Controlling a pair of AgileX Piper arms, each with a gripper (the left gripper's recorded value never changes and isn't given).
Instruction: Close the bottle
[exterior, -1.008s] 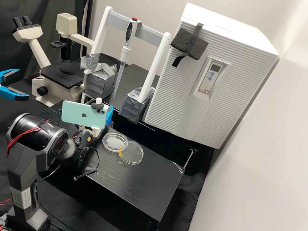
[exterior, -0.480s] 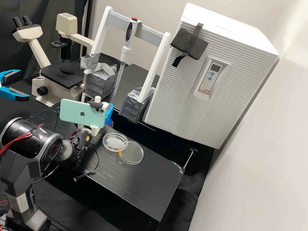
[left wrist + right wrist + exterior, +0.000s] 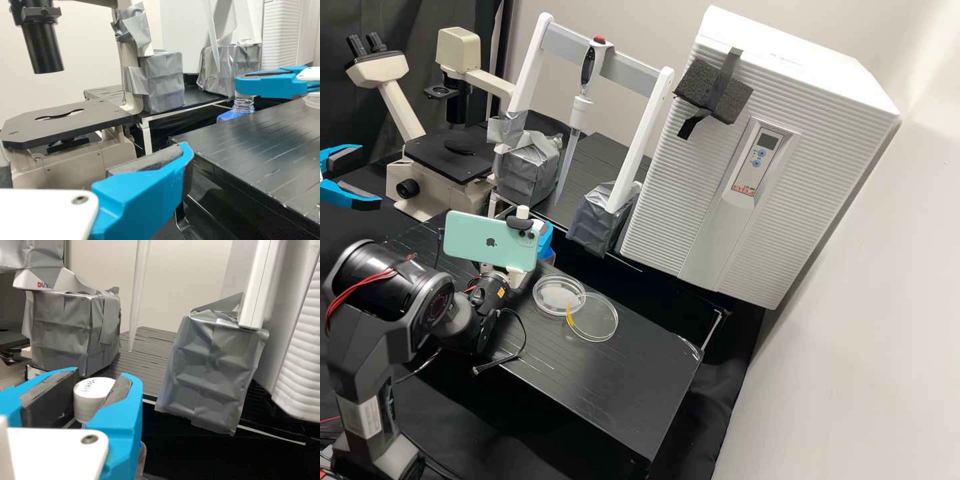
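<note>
My right gripper (image 3: 95,390) is shut on a small white cap (image 3: 92,399), held upright between its blue fingers. In the high view it (image 3: 545,235) hangs at the far left corner of the black bench (image 3: 620,380), behind the mint phone on its wrist. The left wrist view shows a clear bottle (image 3: 243,106) with an open threaded neck and blue below, standing just under one of those right fingers (image 3: 270,84). My left gripper (image 3: 340,175) is open at the far left edge, well away from the bottle, with one finger (image 3: 145,192) close to its camera.
Two clear petri dishes (image 3: 559,293) (image 3: 593,317) lie on the bench near the right gripper. A pipette (image 3: 577,113) hangs in a white stand with grey taped feet (image 3: 527,163). A microscope (image 3: 433,167) stands at the back left and a big white machine (image 3: 760,153) at the right.
The right arm's elbow dipped left and came partly back, while its gripper stayed by the bottle with the cap. The left gripper barely shifted.
</note>
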